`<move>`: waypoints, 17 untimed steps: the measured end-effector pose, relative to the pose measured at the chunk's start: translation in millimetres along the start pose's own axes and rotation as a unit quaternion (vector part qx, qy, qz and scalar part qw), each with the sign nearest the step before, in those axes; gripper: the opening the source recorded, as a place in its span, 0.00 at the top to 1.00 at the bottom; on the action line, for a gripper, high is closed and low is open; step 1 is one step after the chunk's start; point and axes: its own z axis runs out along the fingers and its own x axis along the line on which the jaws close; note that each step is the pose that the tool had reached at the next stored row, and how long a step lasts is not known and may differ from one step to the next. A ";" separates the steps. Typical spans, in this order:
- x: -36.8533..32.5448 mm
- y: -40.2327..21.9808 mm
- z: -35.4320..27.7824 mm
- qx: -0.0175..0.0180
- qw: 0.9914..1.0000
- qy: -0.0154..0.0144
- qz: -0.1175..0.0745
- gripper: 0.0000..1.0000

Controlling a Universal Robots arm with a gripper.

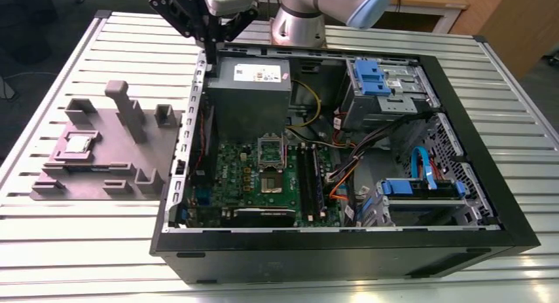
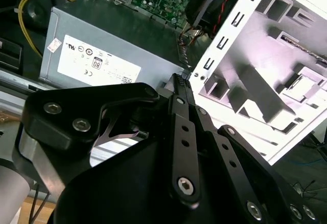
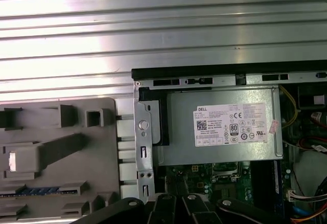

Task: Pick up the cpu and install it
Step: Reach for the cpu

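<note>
The cpu (image 1: 80, 144) is a small silver square lying in a recess of the grey holder block (image 1: 105, 175) at the exterior view's left, beside the open computer case (image 1: 472, 185). In the first wrist view the cpu (image 3: 12, 160) shows as a bright patch on the holder block (image 3: 71, 183). My gripper (image 1: 212, 49) hangs above the case's back corner, near the power supply (image 1: 249, 87), well apart from the cpu. Its fingers (image 2: 178, 83) meet at the tips with nothing between them. The motherboard socket (image 1: 271, 180) lies open inside the case.
Upright posts (image 1: 131, 116) rise from the holder block. Inside the case are black memory sticks (image 1: 308, 178), loose cables (image 1: 349, 172) and blue drive bays (image 1: 376, 77). The case wall (image 3: 143, 147) stands between holder block and motherboard. All rests on a slatted metal table (image 1: 88, 250).
</note>
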 end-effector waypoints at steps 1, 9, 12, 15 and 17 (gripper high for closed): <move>1.0 -0.1 0.2 0.000 1.000 0.000 0.000 0.90; 10.5 -0.8 1.3 0.000 1.000 0.001 0.000 0.90; 13.8 -1.1 1.7 0.000 1.000 0.001 0.000 0.90; 15.7 -1.3 2.1 0.000 1.000 0.002 0.000 0.90; 17.0 -1.4 2.4 0.000 1.000 0.002 0.000 0.90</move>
